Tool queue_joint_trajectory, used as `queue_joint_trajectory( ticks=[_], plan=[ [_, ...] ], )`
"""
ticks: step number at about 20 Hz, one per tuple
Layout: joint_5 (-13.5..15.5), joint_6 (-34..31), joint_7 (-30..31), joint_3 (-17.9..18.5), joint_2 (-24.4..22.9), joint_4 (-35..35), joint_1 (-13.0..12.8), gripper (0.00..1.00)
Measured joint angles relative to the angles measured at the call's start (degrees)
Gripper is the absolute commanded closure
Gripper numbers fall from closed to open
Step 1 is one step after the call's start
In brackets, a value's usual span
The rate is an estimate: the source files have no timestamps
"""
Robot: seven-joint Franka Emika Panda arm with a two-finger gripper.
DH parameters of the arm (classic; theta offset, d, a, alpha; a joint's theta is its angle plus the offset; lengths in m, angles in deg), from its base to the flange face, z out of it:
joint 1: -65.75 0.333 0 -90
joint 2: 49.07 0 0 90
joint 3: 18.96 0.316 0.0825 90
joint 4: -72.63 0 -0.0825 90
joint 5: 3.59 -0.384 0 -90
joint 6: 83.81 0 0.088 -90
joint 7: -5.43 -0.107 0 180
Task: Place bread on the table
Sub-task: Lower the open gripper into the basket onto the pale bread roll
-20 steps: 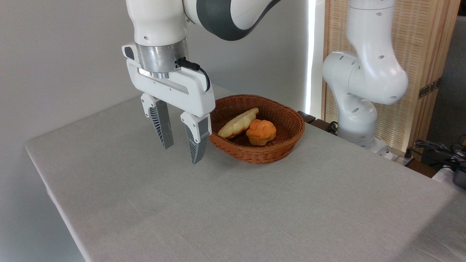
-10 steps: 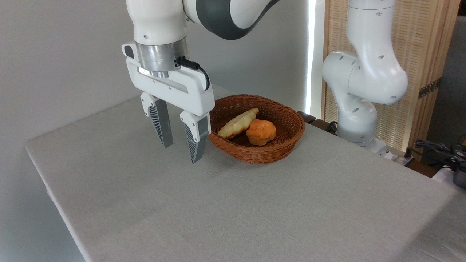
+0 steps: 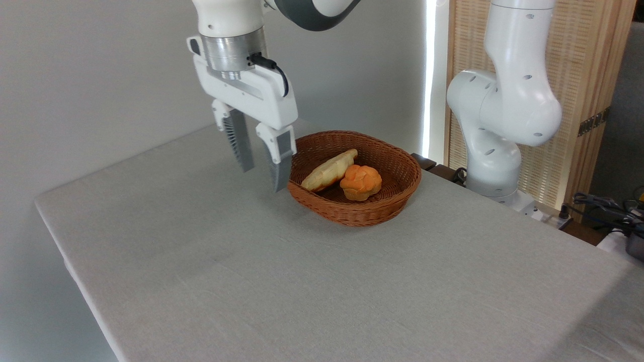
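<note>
Item: my empty, fully open two-finger pincer (image 3: 261, 170); to its right, pale-yellow scored loaf (image 3: 329, 170) in brown wicker basket (image 3: 375, 206) — I should straddle its narrow width.

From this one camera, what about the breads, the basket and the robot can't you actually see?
- Long pale-yellow loaf: its underside and lower end, hidden by the brown wicker basket wall.
- Round orange knotted bun: its base, and whether it touches the loaf.
- Open two-finger gripper: its height above the grey cloth table.
- White arm: top cut off by the frame.
</note>
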Motion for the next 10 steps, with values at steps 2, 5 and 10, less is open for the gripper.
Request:
queue_joint_trajectory(
  ticks=[2, 5, 10],
  plan=[
    [0.0, -3.02, 0.0, -0.04, -1.65, -2.35, -1.76, 0.0],
    [0.0, -7.03, 0.0, -0.08, -4.08, -5.6, -4.28, 0.0],
    [0.0, -8.17, 0.0, -0.09, -7.29, -11.97, -9.09, 0.0]
  ],
)
